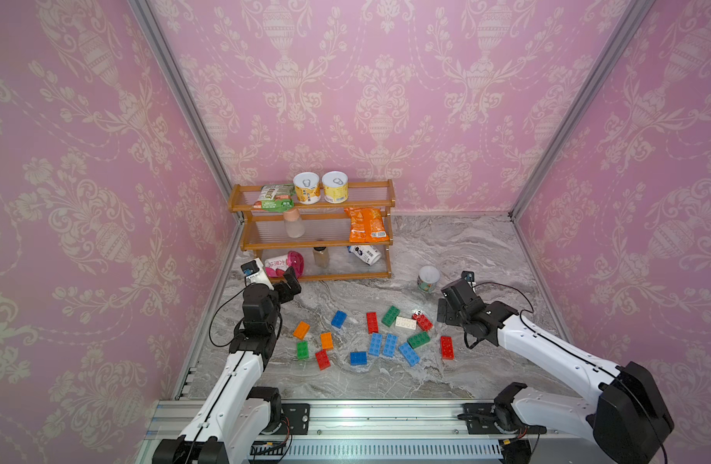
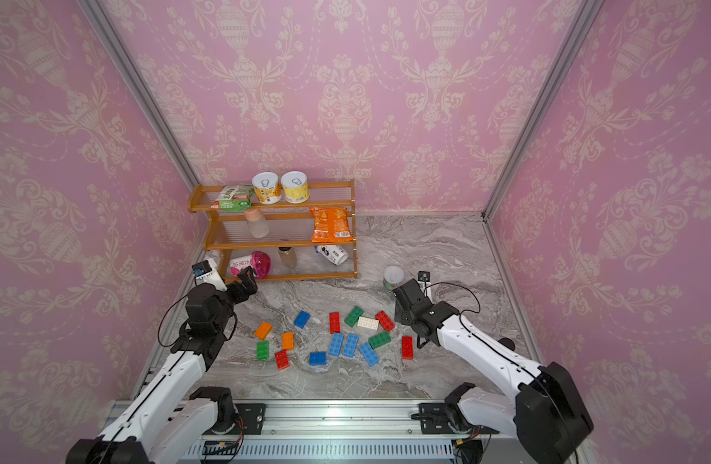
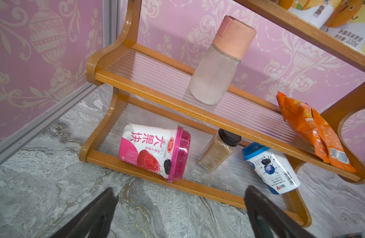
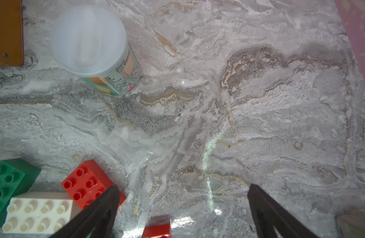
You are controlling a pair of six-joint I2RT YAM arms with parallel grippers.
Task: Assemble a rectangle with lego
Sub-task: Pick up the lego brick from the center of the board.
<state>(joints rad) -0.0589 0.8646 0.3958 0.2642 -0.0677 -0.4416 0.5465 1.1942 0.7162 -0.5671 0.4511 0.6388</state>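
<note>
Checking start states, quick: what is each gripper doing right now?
The left gripper: open, holding nothing.
The right gripper: open, holding nothing.

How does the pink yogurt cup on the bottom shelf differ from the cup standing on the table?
The pink yogurt cup lies on its side; the table cup stands upright. The pink yogurt cup sits on the bottom tier of the shelf, the table cup on the marble table. The pink yogurt cup has a pink lid, the table cup a whitish one. Both are printed, lidded cups.
</note>
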